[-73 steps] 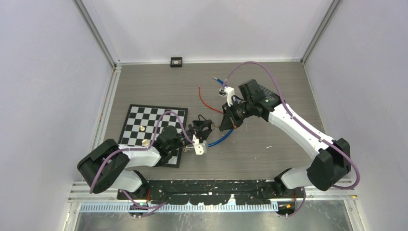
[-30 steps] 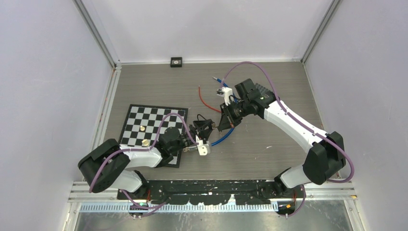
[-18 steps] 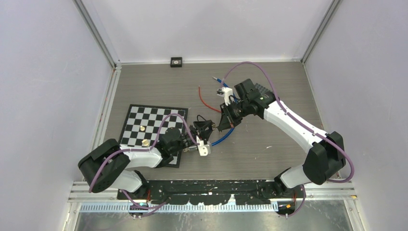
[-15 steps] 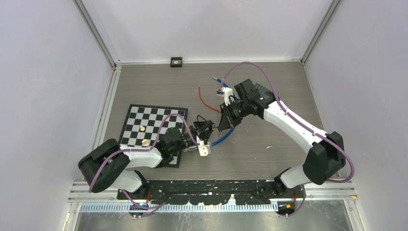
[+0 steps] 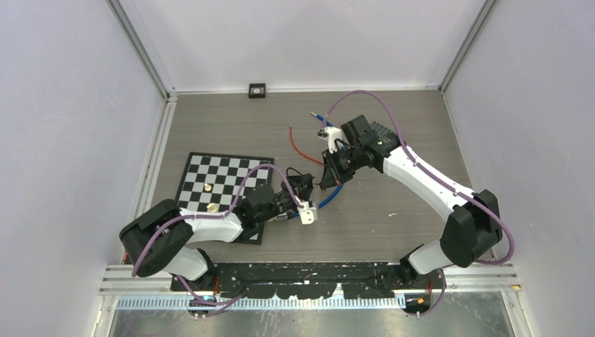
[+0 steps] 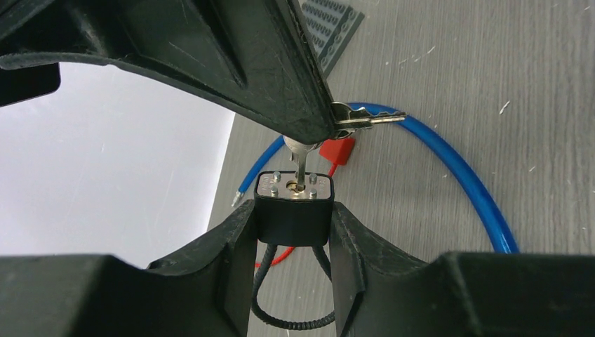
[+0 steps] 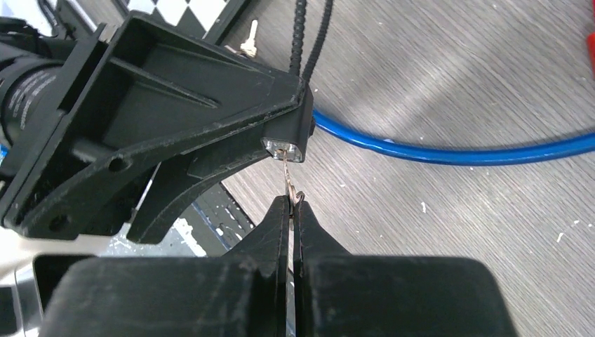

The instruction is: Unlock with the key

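Note:
A small black padlock [image 6: 293,210] with a silver face and a black cable shackle [image 6: 288,317] sits clamped between the fingers of my left gripper [image 6: 293,221]. The silver key [image 6: 300,163] stands in the keyhole on that face. My right gripper [image 7: 291,205] is shut on the key's head, its blade [image 7: 287,172] reaching into the lock [image 7: 289,133]. A second key [image 6: 368,119] hangs off the ring beside the right fingers. In the top view both grippers meet mid-table, the left [image 5: 303,188] under the right [image 5: 328,177].
A blue cable [image 5: 328,199] curves on the table under the grippers, and a red wire [image 5: 298,149] lies behind them. A chessboard mat [image 5: 210,175] with two brass pieces [image 5: 209,188] lies at the left. A small black box [image 5: 257,90] stands at the back wall.
My left gripper has barely moved the padlock, but the white part on its wrist has shifted right. The right arm has barely moved.

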`<state>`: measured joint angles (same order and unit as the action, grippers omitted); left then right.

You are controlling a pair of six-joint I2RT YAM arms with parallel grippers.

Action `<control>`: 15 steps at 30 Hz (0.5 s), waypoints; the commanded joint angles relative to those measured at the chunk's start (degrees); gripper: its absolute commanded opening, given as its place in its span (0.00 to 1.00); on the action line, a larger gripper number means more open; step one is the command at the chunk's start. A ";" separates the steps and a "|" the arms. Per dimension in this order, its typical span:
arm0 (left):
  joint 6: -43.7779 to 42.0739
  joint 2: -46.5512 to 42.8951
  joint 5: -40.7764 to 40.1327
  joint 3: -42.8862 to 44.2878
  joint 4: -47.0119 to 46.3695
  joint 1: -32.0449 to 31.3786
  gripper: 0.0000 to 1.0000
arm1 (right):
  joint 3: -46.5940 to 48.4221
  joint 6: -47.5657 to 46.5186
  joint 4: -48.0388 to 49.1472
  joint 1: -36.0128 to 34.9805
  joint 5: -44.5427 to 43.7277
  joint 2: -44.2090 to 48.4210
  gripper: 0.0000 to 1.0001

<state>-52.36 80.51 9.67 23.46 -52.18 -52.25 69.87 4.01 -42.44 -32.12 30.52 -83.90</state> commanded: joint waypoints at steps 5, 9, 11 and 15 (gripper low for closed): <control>-1.43 2.15 -9.21 7.58 4.84 -4.08 0.00 | 1.73 2.87 3.35 0.05 -4.65 -1.94 0.01; -1.40 2.13 -9.23 8.30 7.16 -4.42 0.00 | 2.46 3.23 3.22 0.04 -4.54 -2.54 0.01; -1.27 2.02 -9.23 8.31 7.52 -4.51 0.00 | 2.97 3.27 3.08 0.04 -4.25 -3.04 0.00; -1.29 2.18 -9.23 8.20 7.85 -4.78 0.00 | 3.72 3.56 3.05 0.11 -3.68 -3.99 0.01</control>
<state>-53.12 83.20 -0.49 29.23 -41.95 -55.92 70.24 6.46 -42.26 -31.92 26.81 -86.78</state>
